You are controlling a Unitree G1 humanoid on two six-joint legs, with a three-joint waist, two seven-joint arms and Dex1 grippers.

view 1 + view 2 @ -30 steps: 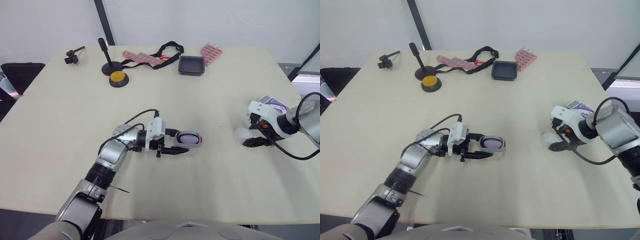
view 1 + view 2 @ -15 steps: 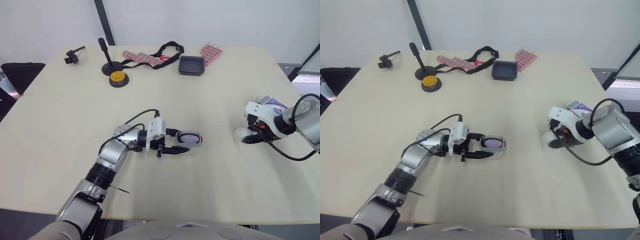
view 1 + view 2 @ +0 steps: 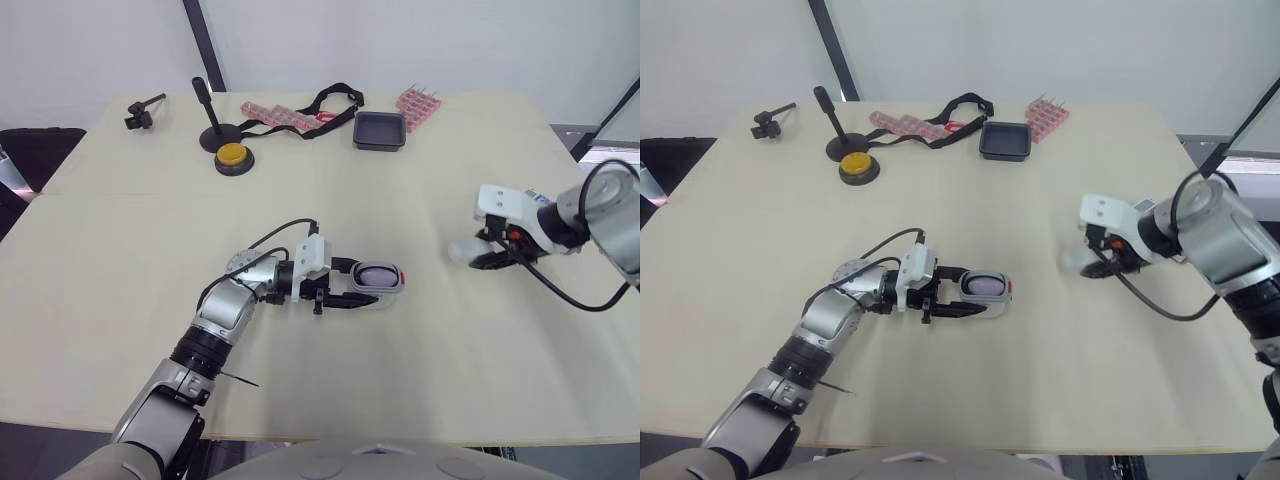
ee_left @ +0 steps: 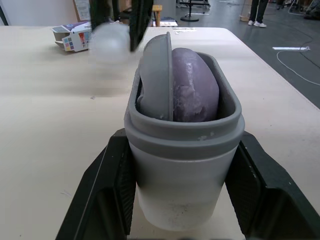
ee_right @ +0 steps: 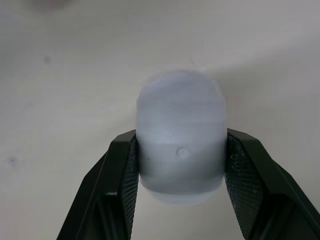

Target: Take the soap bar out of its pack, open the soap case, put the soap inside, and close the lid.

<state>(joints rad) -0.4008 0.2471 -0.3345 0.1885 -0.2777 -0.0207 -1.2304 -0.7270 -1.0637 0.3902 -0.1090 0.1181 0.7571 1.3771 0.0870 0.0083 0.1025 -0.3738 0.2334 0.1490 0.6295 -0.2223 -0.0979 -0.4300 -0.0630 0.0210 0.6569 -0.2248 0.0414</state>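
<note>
My left gripper is shut on the grey soap case, which it holds upright near the middle of the table. The case stands open and the purple soap bar sits inside it, beside a grey inner piece. My right gripper is shut on the translucent whitish lid and holds it over the table to the right of the case, well apart from it. From the head, the lid shows at the right gripper's tip. The soap pack lies on the table behind the lid.
At the far side of the table are a yellow button, a black stand, a black strap, pink packs, a small black tray and a small black clamp. Bare tabletop separates the two grippers.
My right gripper has carried the lid left and a little farther from me, toward the case. The left gripper and case have stayed put. The camera shifted slightly.
</note>
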